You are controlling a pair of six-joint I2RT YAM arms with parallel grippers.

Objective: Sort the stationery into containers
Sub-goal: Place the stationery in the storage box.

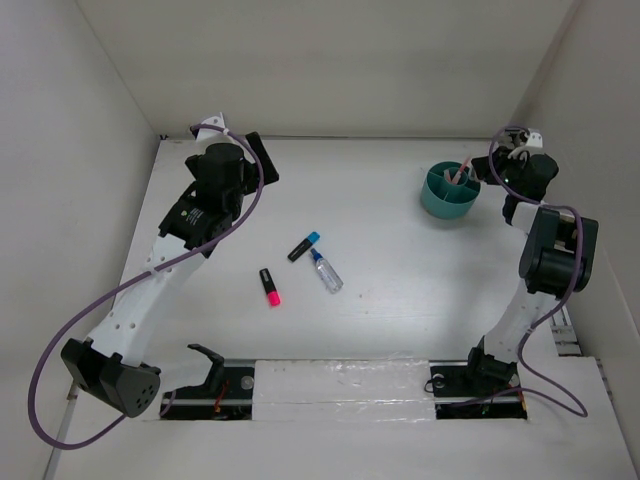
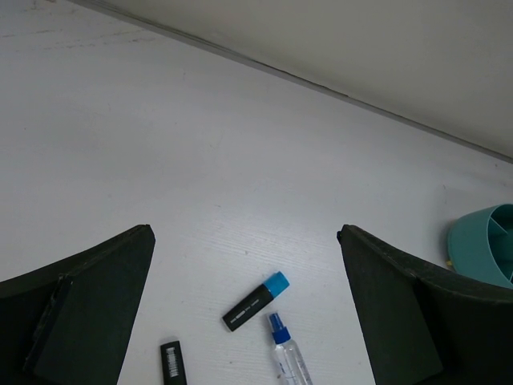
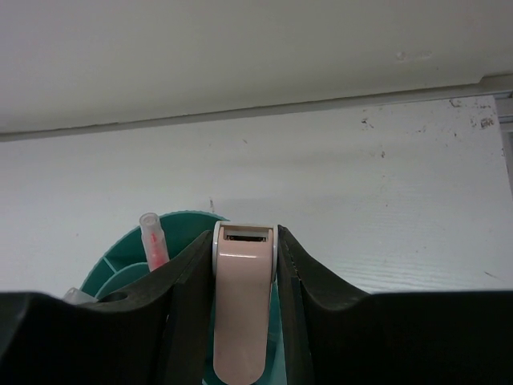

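Right wrist: my right pincer (image 3: 244, 241) clamps pink eraser (image 3: 244, 313) above organiser (image 3: 180, 218), 2 o'clock on counter (image 3: 361, 200). Centre over free compartment, lower, release gently, clear of pencil (image 3: 152, 241).

The left arm (image 1: 150, 290) stretches from its near base to the far left, and the left gripper (image 2: 244, 241) hangs with its jaws wide apart. The right arm (image 1: 545, 255) rises, bends at the elbow and points left at the far right. The right gripper (image 3: 244, 241) is clamped on a pink eraser (image 3: 243, 313).
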